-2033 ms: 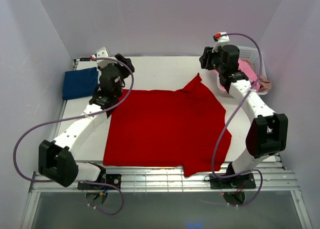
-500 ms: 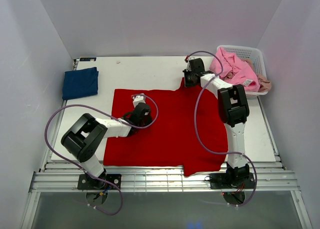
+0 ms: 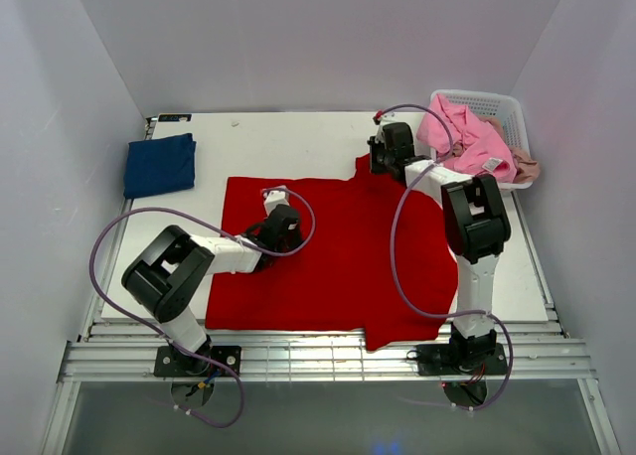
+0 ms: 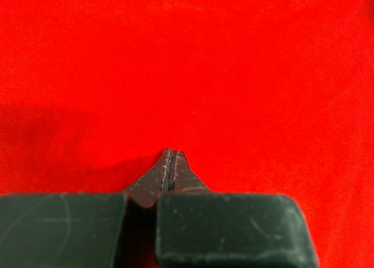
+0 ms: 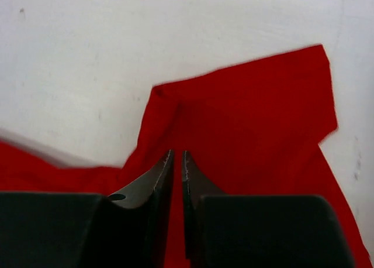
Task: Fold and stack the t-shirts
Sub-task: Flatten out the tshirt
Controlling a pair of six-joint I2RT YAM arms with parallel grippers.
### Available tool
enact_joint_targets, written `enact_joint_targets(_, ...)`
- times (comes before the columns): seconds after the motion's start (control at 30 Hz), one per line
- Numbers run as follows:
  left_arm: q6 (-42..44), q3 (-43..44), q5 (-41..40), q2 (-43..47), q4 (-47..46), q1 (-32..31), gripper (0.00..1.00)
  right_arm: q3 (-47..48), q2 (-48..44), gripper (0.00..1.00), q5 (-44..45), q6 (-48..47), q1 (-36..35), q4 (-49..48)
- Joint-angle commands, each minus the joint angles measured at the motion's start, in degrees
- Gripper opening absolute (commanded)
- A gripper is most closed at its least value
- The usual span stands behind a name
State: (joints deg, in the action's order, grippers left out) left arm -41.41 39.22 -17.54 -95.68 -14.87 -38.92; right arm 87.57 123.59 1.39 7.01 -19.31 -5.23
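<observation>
The red shirt [image 3: 338,256] lay spread flat over the middle of the table [image 3: 298,142], with both arms reaching down onto it.

The left gripper [image 4: 170,154] was fully closed, its two fingertips pressed together with no gap between them. The tips pointed at the cloth, which filled the whole left wrist view. Whether any cloth was pinched between them could not be told. From above, this arm was bent back on itself, and its wrist sat over the left half of the shirt, near the far edge.

The right gripper [image 5: 178,154] stood parted by only a narrow slit, and nothing showed between its fingers. Its tips hung over the shirt's far right part. There a sleeve [image 5: 251,104] lay out on the table, with a small raised fold [image 5: 160,95] at the cloth's edge just ahead of the fingers. Bare white tabletop showed beyond it. From above, the right arm stretched from its base up along the shirt's right side to that far corner.

A folded blue shirt [image 3: 159,164] lay at the far left of the table, well apart from the red one. At the far right stood a white basket [image 3: 497,102], with a crumpled pink shirt [image 3: 462,137] heaped in it and spilling over its left rim. A bit of beige cloth [image 3: 527,167] showed at the basket's right side.
</observation>
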Motion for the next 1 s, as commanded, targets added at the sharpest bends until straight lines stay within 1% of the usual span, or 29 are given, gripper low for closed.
enact_joint_targets(0.0,3.3,3.2,-5.5,1.4,4.8,-0.1,0.00,-7.3,-12.2,0.16,2.5,-2.0,-0.3,-8.0)
enact_joint_targets(0.07,5.1,6.0,-9.0,2.0,8.5,0.0,0.00,-9.5,-17.2,0.20,5.7,-3.5,-0.3,-5.5)
enact_joint_targets(0.1,5.9,7.5,-12.0,1.9,9.7,0.5,0.00,-10.3,-18.5,0.22,6.9,-4.8,-0.3,-3.9)
enact_joint_targets(0.13,6.6,10.1,-13.1,1.8,10.7,0.9,0.00,-10.5,-19.4,0.23,9.0,-5.5,-0.4,0.3)
enact_joint_targets(0.17,7.7,11.1,-14.1,1.7,11.9,1.6,0.01,-10.6,-20.7,0.33,10.0,-6.0,-0.3,2.4)
enact_joint_targets(0.2,8.4,11.9,-14.5,1.7,12.0,3.3,0.04,-10.5,-21.2,0.42,10.8,-6.7,-0.3,4.4)
enact_joint_targets(0.23,8.6,13.0,-14.4,1.8,12.1,4.5,0.10,-10.5,-21.5,0.52,12.9,-6.7,-0.3,6.4)
enact_joint_targets(0.27,8.8,13.4,-14.0,1.9,12.8,5.7,0.12,-10.7,-22.0,0.61,13.8,-6.7,-0.3,9.9)
enact_joint_targets(0.3,8.8,13.7,-13.7,2.2,12.9,8.4,0.15,-10.8,-22.2,0.62,14.5,-6.7,-0.3,11.0)
enact_joint_targets(0.33,8.8,13.8,-12.5,2.3,13.0,9.9,0.17,-10.9,-22.3,0.61,16.2,-6.7,-0.3,12.1)
enact_joint_targets(0.37,9.0,13.9,-11.8,2.5,13.4,11.2,0.25,-11.1,-22.4,0.35,17.1,-6.7,-0.3,13.0)
enact_joint_targets(0.4,9.3,14.0,-11.4,2.7,13.6,13.3,0.31,-11.3,-22.5,0.13,17.6,-6.7,-0.3,14.5)
enact_joint_targets(0.43,9.7,13.9,-10.9,3.0,13.6,14.2,0.31,-11.4,-22.6,0.08,17.9,-6.5,-0.3,15.2)
enact_joint_targets(0.47,9.9,13.9,-11.1,3.0,14.3,14.8,0.27,-12.2,-22.9,0.08,17.4,-6.3,-0.3,15.5)
enact_joint_targets(0.5,10.0,14.0,-11.5,3.0,14.4,15.8,0.00,-12.6,-22.9,0.08,16.8,-6.2,-0.4,15.8)
enact_joint_targets(0.63,11.0,14.3,-10.9,1.7,14.2,17.6,0.00,-13.4,-21.8,0.08,15.4,-5.0,-0.3,16.8)
enact_joint_targets(0.83,12.1,17.3,-9.1,-4.3,13.3,18.9,0.00,-13.0,-17.9,0.08,13.4,-3.6,-0.3,17.4)
enact_joint_targets(0.97,12.1,20.0,-7.5,-9.2,14.4,20.2,0.00,-11.0,-12.8,0.08,12.5,-3.2,-0.3,18.0)
